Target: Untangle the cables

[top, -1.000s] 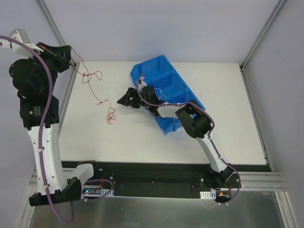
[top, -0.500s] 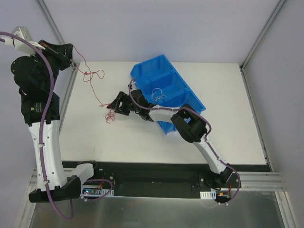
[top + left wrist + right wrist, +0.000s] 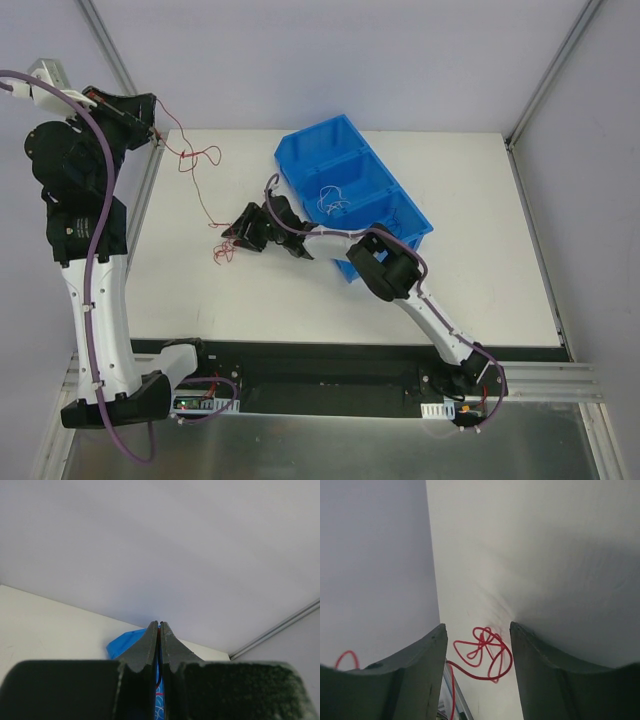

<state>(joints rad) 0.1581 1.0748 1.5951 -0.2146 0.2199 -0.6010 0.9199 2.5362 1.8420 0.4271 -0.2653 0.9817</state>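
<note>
A thin red cable [image 3: 196, 175] runs from my left gripper [image 3: 157, 133] down over the table to a curly knot [image 3: 222, 252] at its low end. My left gripper is raised at the table's far left corner, shut on the red cable's upper end; the left wrist view shows the red cable [image 3: 159, 680] pinched between the closed fingers. My right gripper [image 3: 234, 236] is open, low over the table, just right of the knot. In the right wrist view the red knot [image 3: 482, 652] lies between the open fingers. A white cable [image 3: 333, 198] lies in the blue bin. No black cable shows.
A blue bin [image 3: 395, 215] with three compartments lies slantwise at the table's centre-right, my right arm stretching out beside it. The table's left edge and a metal frame post [image 3: 115, 55] stand close to my left gripper.
My right gripper has moved left from beside the blue bin to the red knot. The knot has shifted slightly left. My left gripper has stayed raised with the cable.
</note>
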